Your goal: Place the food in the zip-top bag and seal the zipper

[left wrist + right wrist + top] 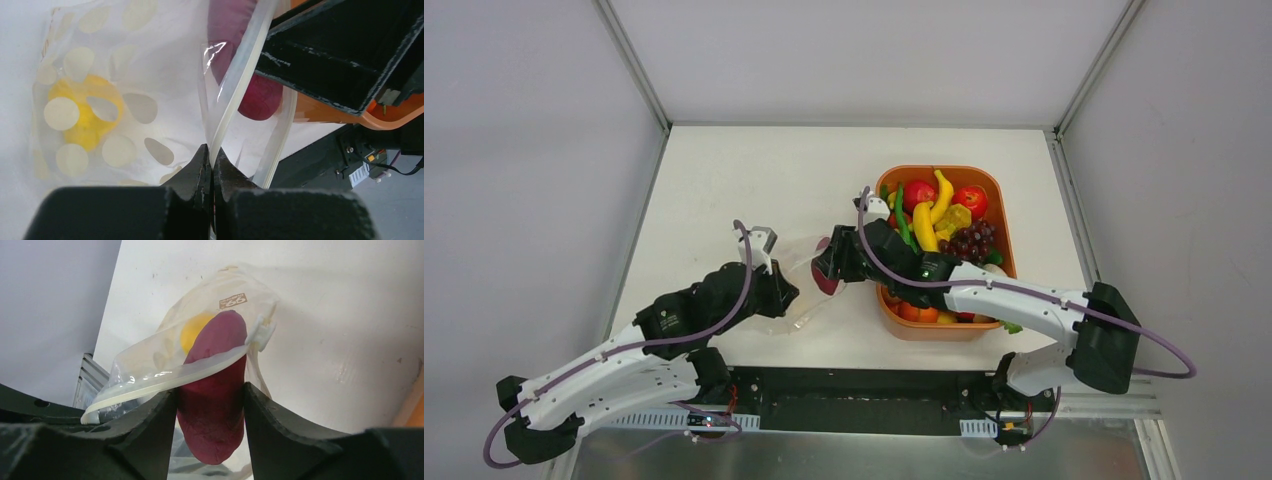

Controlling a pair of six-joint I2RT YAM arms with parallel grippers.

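Top cam: left tool [786, 288] is shut on the rim of the clear white-dotted plastic zip-top bag [802, 318]. Bag is held up over the white desk [724, 170] btwn the arms, just left of the orange rectangular plastic tray [999, 200] w/ the rest of the toy food. Right tool [824, 268] is at the bag mouth, approx half open, clamped on a maroon oblong glossy plastic food piece [828, 282].

Left wrist: jaws pinch the thin whitish ridged zipper [240, 80] strip tight. Mouth gapes, maroon piece sits in the opening. Round yellow glossy toy piece [85, 112] is already inside, at the deep end.

Right wrist: pads grip the maroon piece mid-body. Its front end is inside the mouth, w/ the upper zipper lip draped across it.

Handling, est: film is thin, floppy, slick, so hold by the stiffer zipper strip only. Maroon piece is prob light, rigid, slippery, so grip across the waist, as now.
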